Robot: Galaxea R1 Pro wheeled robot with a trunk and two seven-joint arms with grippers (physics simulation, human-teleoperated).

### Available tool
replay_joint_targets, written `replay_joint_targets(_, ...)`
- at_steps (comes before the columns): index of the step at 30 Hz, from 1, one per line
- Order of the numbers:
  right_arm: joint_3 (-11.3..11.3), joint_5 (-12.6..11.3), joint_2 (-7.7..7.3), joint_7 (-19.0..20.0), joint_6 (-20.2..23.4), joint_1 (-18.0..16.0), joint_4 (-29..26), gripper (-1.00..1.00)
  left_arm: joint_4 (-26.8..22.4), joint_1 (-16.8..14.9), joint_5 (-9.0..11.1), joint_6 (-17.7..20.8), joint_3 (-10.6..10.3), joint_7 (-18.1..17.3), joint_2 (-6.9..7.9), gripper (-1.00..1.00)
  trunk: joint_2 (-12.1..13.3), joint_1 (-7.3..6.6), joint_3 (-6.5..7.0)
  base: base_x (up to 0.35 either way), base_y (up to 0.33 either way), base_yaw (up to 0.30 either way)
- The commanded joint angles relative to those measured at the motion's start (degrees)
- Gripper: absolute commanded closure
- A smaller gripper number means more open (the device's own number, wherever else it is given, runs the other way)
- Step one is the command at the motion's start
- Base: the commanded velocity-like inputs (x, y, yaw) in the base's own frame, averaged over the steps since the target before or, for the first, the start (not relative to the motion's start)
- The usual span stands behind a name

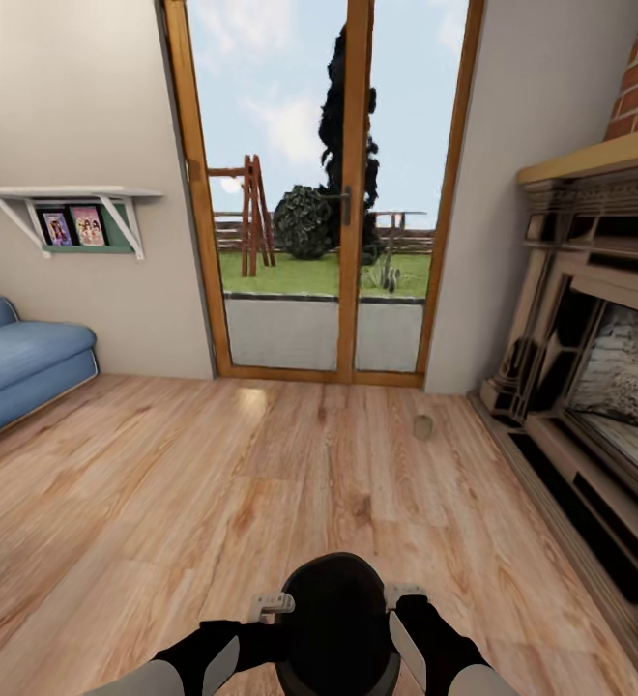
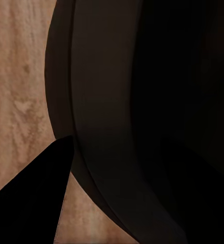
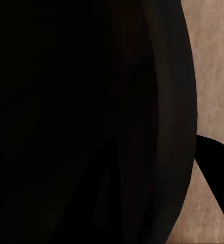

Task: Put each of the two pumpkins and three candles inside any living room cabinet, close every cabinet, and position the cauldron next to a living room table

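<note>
Fingers (image 1: 272, 607) flank matte round-bellied cauldron (image 1: 336, 619) — grainy wood floor (image 1: 213, 483).

The cauldron (image 1: 336, 619) is a matte black, round-bellied pot. It sits at the bottom centre of the head view, above the wooden floor, pressed between the two arms. In the left wrist view its dark curved wall (image 2: 142, 122) takes most of the frame. One candle (image 1: 422, 426), a short beige-grey cylinder, stands upright on the floor right of centre, well apart from the cauldron.
</note>
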Motion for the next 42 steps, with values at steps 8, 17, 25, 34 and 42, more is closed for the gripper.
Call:
replay_joint_targets(8, 0.29, 1.45, -0.03, -0.49, -0.03, -0.04, -0.48, 1.0, 0.11, -0.03, -0.58, 0.21, 0.22, 0.04, 0.04, 1.0, -0.03, -0.02, -0.05, 0.0, 0.0, 0.284)
replay_joint_targets(17, 0.29, 1.45, -0.03, -0.49, -0.06, -0.04, -0.48, 1.0, 0.11, -0.03, -0.58, 0.2, 0.22, 0.06, 0.04, 1.0, -0.03, -0.02, -0.05, 0.0, 0.0, 0.282)
replay_joint_targets(25, 0.29, 1.45, -0.03, -0.49, -0.04, -0.04, -0.48, 1.0, 0.11, -0.03, -0.58, 0.19, 0.22, 0.06, 0.04, 1.0, -0.03, -0.02, -0.05, 0.0, 0.0, 0.28)
replay_joint_targets(34, 0.29, 1.45, -0.03, -0.49, -0.03, -0.04, -0.48, 1.0, 0.11, -0.03, -0.58, 0.19, 0.22, 0.06, 0.04, 1.0, -0.03, -0.02, -0.05, 0.0, 0.0, 0.278)
replay_joint_targets(42, 0.29, 1.45, -0.03, -0.49, -0.03, -0.04, -0.48, 1.0, 0.11, -0.03, -0.58, 0.19, 0.22, 0.06, 0.04, 1.0, -0.03, -0.02, -0.05, 0.0, 0.0, 0.276)
